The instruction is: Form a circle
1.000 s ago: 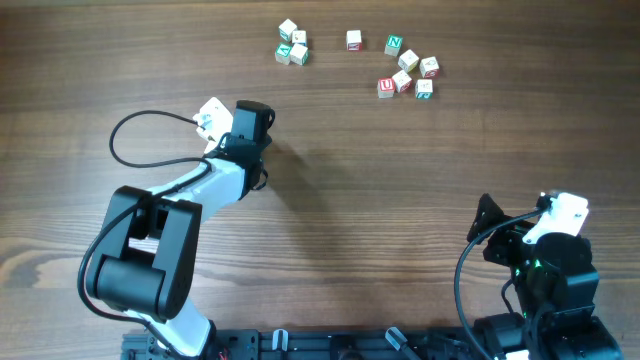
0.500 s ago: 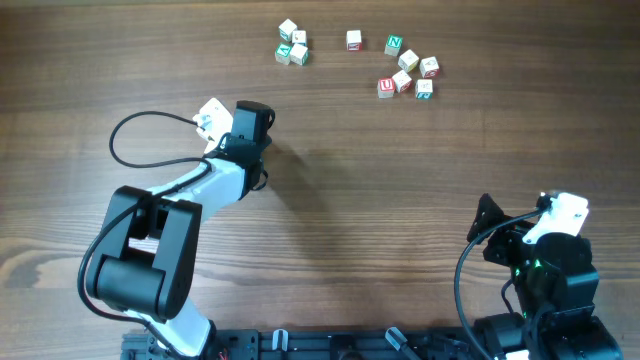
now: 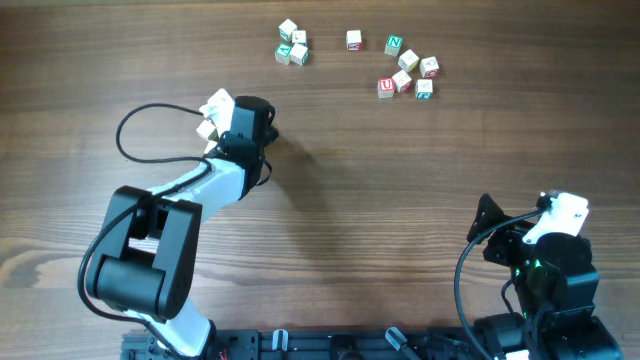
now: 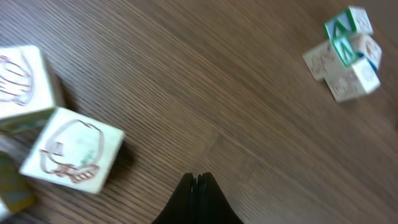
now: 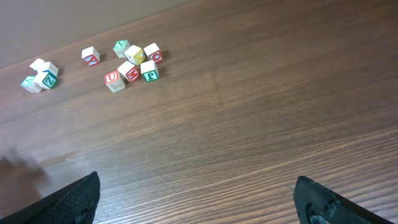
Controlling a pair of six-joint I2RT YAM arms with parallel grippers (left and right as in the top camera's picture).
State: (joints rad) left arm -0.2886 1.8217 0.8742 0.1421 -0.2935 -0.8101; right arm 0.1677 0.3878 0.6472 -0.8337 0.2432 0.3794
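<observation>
Shifted since the earlier overhead frame: black-and-white left arm (image 3: 215, 180), its wrist end now slightly farther up the table toward the cubes and its looped black cable (image 3: 150, 135) swung with it; the cubes and the right arm are unchanged.

Overhead view.
- Brown wood-grain table (image 3: 400, 200).
- Clump of four small pale wooden letter cubes (image 3: 292, 45), lying at the far edge left of centre, up and to the right of the left arm's wrist. Its cubes touch, and green print shows on it.
- Seven loose pale letter cubes (image 3: 408, 62) with red or green print, scattered to the right of the clump and apart from it.
- Black right arm (image 3: 540, 260), folded at the near right corner, well apart from all cubes.

Left wrist view.
- Left gripper (image 4: 198, 196), its dark fingers pressed together with nothing between them, above bare table.
- Clump at upper right, well apart from the fingertips.
- Two pale cubes with reddish line drawings (image 4: 74, 149), blurred, close at left and touching each other.

Right wrist view.
- Right gripper (image 5: 202, 202), its fingers spread wide at the frame's lower corners, holding nothing.
- Clump at far upper left, loose cubes just right of it.
</observation>
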